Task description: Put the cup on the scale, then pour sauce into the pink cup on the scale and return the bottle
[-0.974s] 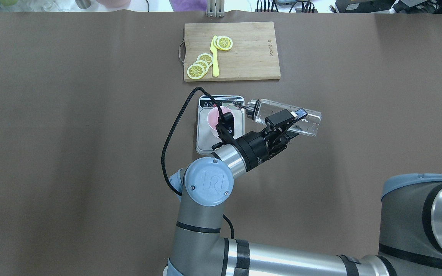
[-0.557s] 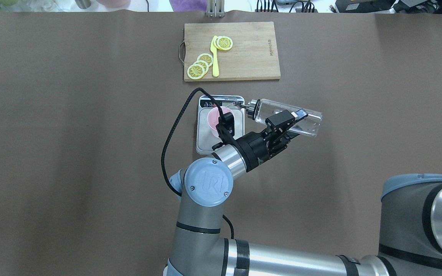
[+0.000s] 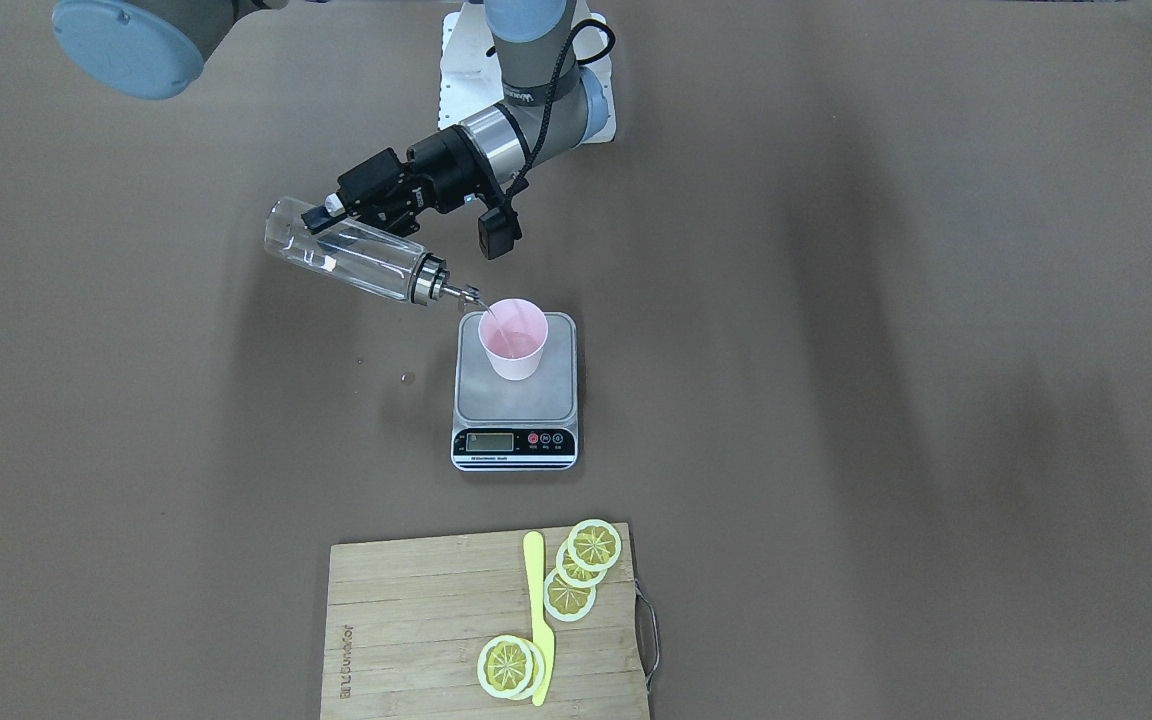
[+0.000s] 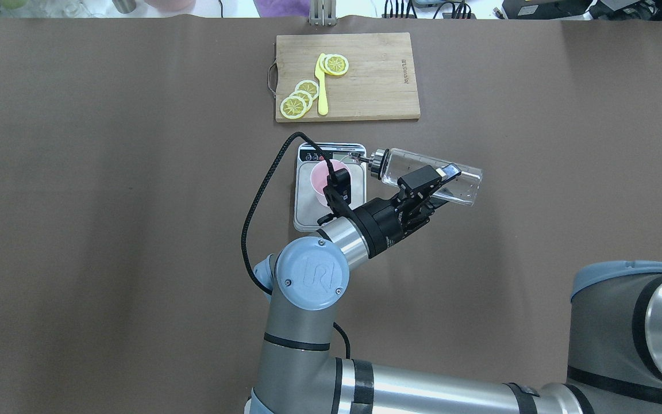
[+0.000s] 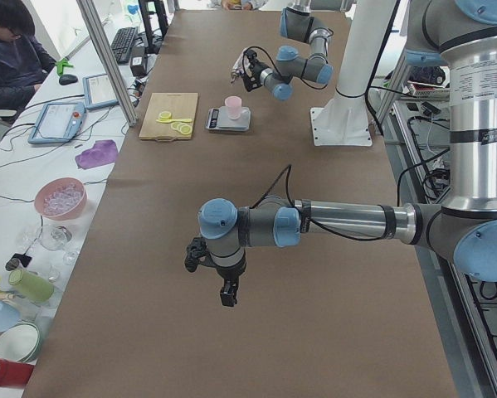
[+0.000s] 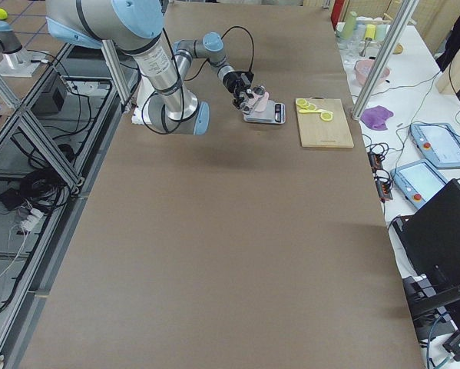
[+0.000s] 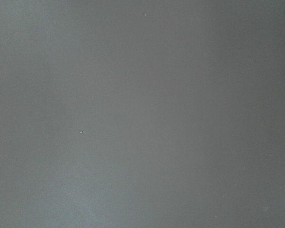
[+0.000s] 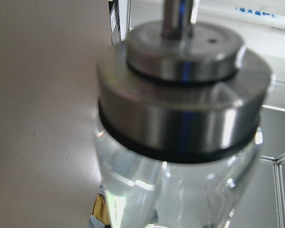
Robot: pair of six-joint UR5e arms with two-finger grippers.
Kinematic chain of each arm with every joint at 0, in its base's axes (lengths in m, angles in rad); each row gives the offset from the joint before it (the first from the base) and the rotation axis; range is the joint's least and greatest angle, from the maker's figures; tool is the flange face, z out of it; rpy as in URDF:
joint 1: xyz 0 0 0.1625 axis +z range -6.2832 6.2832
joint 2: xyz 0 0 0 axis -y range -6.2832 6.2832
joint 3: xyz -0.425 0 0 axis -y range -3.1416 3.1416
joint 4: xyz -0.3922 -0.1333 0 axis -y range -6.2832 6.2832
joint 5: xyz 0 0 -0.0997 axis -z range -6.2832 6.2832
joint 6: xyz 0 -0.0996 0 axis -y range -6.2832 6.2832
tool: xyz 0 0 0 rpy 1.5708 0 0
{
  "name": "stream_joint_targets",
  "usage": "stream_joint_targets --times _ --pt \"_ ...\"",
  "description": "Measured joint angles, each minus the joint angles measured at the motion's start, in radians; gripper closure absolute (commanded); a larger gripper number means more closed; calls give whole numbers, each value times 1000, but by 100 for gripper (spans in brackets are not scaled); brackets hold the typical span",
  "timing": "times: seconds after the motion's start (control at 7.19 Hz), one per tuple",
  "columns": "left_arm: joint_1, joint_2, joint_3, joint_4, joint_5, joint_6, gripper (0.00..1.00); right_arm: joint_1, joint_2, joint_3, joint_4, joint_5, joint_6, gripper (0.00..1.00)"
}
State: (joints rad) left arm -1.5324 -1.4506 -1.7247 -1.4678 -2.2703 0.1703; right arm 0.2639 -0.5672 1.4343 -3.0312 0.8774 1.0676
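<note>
The pale pink cup stands upright on the steel platform of the scale, toward its robot-side end. My right gripper is shut on the clear glass bottle, held tilted with its silver spout just above the cup's rim. A thin thread of clear sauce seems to run from the spout into the cup. In the overhead view the bottle lies right of the cup. The right wrist view is filled by the bottle's top. My left gripper hangs over bare table far away; it is empty, but I cannot tell whether it is open.
A wooden cutting board with lemon slices and a yellow knife lies beyond the scale. Small droplets sit on the brown table cover near the scale. An operator sits at the side bench.
</note>
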Motion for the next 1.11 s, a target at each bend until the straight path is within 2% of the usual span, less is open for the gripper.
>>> stream_joint_targets --times 1.11 --pt "0 -1 -4 0 0 0 1 9 4 13 48 -4 11 100"
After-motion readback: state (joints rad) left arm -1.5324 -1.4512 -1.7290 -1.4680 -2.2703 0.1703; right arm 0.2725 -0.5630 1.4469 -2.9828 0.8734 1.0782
